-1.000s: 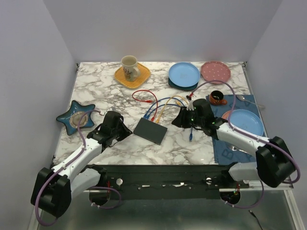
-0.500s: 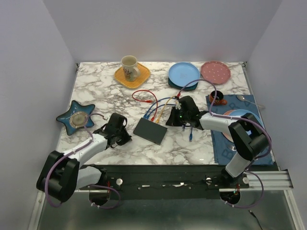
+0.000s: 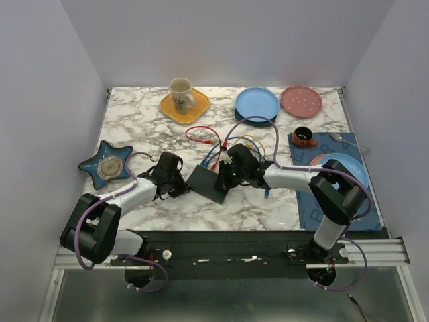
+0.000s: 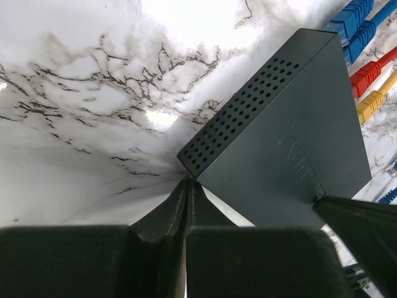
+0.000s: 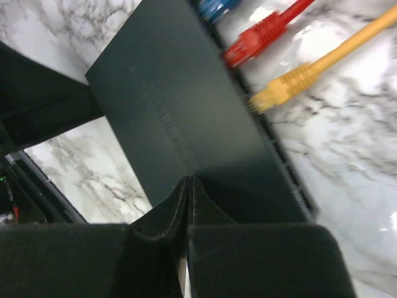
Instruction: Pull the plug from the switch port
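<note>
Inward, left end effector and right end effector flank the switch.

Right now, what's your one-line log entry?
left gripper: shut, at network switch corner | right gripper: shut, over its top | red plug, yellow plug: plugged in

You have two round light-blue plates, one pink dotted plate, one cream ceramic mug, one teal star-shaped dish and one flat black box.
</note>
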`<action>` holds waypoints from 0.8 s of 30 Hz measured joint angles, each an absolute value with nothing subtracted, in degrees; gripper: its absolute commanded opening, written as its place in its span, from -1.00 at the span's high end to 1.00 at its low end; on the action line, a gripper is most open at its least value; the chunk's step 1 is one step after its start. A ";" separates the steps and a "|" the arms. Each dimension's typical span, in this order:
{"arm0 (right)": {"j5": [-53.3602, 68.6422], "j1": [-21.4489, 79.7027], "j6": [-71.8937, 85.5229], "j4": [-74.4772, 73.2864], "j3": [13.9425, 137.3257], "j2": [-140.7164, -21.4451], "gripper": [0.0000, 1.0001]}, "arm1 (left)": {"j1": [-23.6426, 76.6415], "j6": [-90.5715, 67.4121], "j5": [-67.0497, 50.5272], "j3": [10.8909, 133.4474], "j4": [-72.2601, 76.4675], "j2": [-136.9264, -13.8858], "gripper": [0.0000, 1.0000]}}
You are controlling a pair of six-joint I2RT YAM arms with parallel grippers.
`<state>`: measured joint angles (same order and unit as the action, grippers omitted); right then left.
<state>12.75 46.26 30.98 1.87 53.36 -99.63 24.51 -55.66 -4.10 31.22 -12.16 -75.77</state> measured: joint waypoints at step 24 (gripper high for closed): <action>-0.62 40.99 29.98 -8.67 58.13 -101.58 0.99 | 24.51 -55.61 -3.73 30.06 -14.26 -73.06 0.79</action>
